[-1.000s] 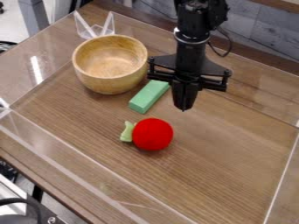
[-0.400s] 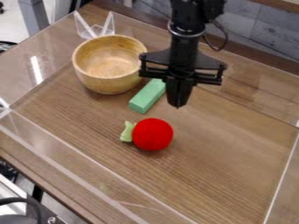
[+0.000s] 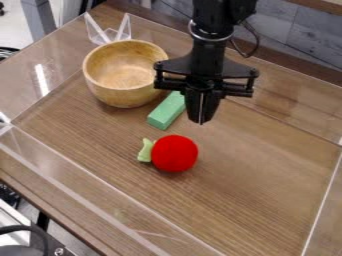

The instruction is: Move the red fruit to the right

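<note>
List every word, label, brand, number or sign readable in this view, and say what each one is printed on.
None can be read: no lettering shows on the red fruit, the wooden bowl, the green block, the gripper or the wooden tabletop.

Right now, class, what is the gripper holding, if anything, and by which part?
Nothing. The gripper hangs empty above the table; the red fruit lies apart below it.

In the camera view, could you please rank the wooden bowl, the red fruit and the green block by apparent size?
1. wooden bowl
2. red fruit
3. green block, though the arm partly hides it
</note>
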Robot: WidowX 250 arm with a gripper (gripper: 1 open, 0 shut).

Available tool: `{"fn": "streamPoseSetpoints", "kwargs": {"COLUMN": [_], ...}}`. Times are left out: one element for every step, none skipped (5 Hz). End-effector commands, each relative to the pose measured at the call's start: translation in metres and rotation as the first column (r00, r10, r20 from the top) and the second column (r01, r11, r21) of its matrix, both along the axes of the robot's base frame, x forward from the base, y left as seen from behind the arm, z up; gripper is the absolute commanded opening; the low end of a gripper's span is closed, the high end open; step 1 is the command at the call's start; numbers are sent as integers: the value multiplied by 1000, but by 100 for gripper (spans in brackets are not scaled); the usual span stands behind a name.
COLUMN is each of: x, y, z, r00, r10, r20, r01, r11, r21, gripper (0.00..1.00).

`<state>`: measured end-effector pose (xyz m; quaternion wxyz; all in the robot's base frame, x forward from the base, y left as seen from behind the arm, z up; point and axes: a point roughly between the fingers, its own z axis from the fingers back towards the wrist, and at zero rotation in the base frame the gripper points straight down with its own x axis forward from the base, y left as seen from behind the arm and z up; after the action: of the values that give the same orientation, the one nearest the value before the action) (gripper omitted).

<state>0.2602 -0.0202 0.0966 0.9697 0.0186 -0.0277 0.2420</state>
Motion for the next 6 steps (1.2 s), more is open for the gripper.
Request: {"fn": "streamPoseSetpoints", "kwargs": {"x": [5, 3, 3, 1, 7, 12], "y": [-5, -15, -35, -61, -65, -53], "z": [20, 26, 33, 38, 33, 25], "r00": [997, 995, 992, 988, 982, 983], "r10": [-57, -76, -94, -118, -147, -129], "r20": [56, 61, 79, 98, 121, 128], "r01": [58, 77, 98, 125, 158, 140], "r11": [998, 997, 995, 990, 984, 987], "r21": [-10, -16, -38, -64, -80, -81], "gripper": [100, 100, 100, 100, 100, 100]}}
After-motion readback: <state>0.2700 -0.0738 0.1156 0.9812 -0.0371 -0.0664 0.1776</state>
